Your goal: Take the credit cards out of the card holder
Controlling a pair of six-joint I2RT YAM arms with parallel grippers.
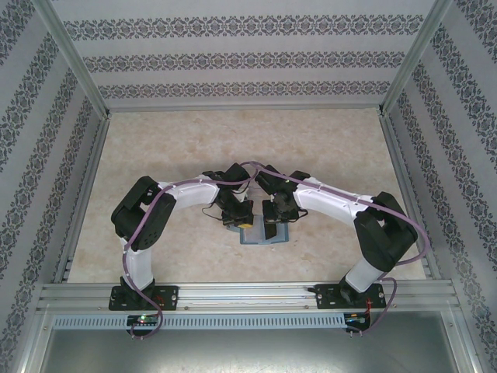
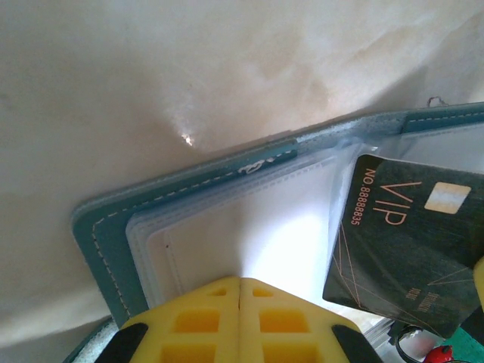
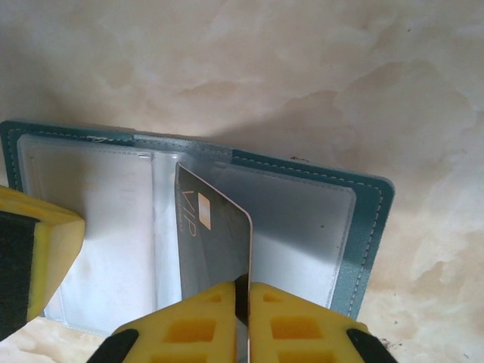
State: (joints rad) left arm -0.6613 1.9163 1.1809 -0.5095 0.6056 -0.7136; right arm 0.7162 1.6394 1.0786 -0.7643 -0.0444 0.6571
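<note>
The teal card holder [image 1: 265, 236] lies open on the marble table between both arms, its clear sleeves facing up [image 2: 98, 234] [image 3: 366, 234]. A dark credit card [image 3: 212, 242] printed "VIP" stands on edge over the holder's middle fold, also seen at an angle above the right page [image 2: 408, 242]. My right gripper [image 3: 243, 291] [image 1: 272, 224] is slightly open around that card's near edge. My left gripper [image 2: 240, 283] [image 1: 237, 220] is shut, its yellow tips together over the holder's left page, with nothing seen between them. One left finger [image 3: 38, 257] shows in the right wrist view.
Patterned walls with metal posts [image 1: 78, 70] close in the table on three sides. Bare marble tabletop [image 1: 248, 140] stretches beyond the holder towards the back wall.
</note>
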